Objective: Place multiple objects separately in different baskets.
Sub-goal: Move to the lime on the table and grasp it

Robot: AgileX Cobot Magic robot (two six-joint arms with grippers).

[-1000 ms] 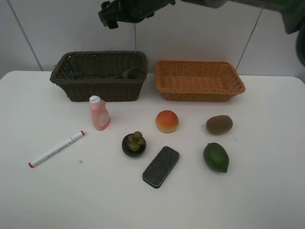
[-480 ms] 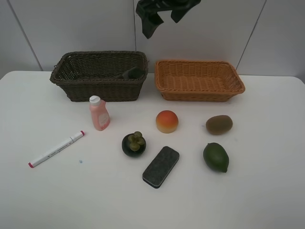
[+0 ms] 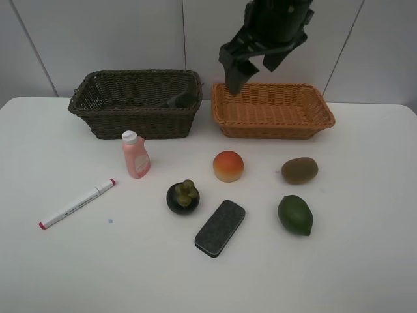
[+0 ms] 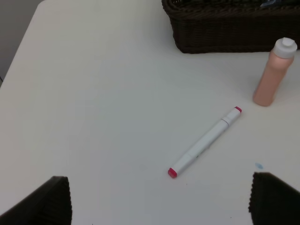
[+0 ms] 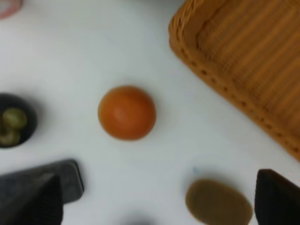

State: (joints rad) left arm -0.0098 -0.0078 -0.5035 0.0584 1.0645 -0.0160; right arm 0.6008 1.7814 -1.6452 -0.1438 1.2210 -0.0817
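My right gripper (image 3: 253, 68) hangs open and empty above the back left corner of the light orange basket (image 3: 272, 111). Its wrist view looks down on the peach (image 5: 127, 112), kiwi (image 5: 218, 202), mangosteen (image 5: 14, 124) and dark eraser (image 5: 70, 180). On the table lie the peach (image 3: 228, 165), kiwi (image 3: 300, 170), green fruit (image 3: 295, 214), mangosteen (image 3: 183, 196), eraser (image 3: 220, 227), pink bottle (image 3: 135, 155) and marker (image 3: 77, 203). A dark item (image 3: 181, 100) rests inside the dark brown basket (image 3: 133, 104). My left gripper (image 4: 159, 206) is open over the table near the marker (image 4: 205, 142).
Both baskets stand side by side at the back of the white table (image 3: 365, 261), against a grey panelled wall. The pink bottle (image 4: 274, 72) stands upright just in front of the dark basket (image 4: 229, 28). The left arm is outside the exterior view.
The right arm has swung from the upper left across to the right and come lower over the orange basket. Nothing on the table has moved.
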